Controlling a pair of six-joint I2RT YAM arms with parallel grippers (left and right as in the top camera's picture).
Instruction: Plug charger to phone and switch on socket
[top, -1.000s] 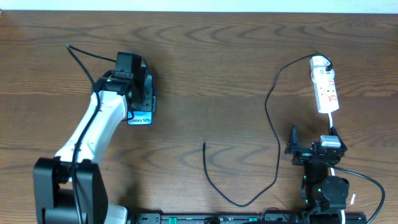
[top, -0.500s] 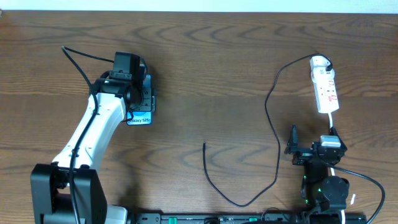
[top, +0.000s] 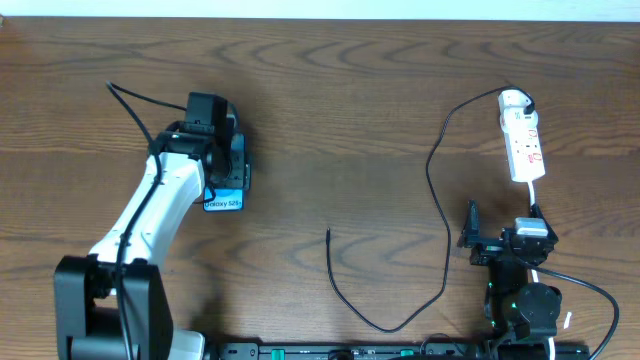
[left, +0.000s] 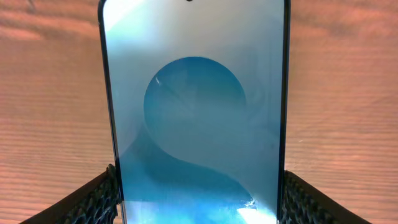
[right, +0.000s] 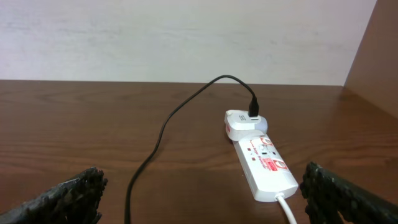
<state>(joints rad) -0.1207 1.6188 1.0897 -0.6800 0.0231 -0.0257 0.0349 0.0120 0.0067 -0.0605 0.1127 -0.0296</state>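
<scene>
The phone (top: 225, 202), with a light-blue screen, is held above the left of the table by my left gripper (top: 226, 168). In the left wrist view the phone (left: 194, 106) fills the gap between the fingers, and my left gripper (left: 196, 208) is shut on its two long edges. The charger (top: 441, 200) runs from its plug at the far end of the socket (top: 523, 140) in a long loop to its free tip (top: 328, 232) at mid-table. My right gripper (top: 503, 220) is open and empty, just short of the socket (right: 264, 163). The cable also shows in the right wrist view (right: 163, 127).
The socket's white cord (top: 534, 200) runs back past the right gripper toward the arm base. A thin black robot cable (top: 130, 100) sticks out behind the left arm. A pale wall (right: 186, 37) stands behind the table.
The left gripper has shifted slightly toward the front of the table, and the phone has moved with it. The right arm, cable and socket have not moved.
</scene>
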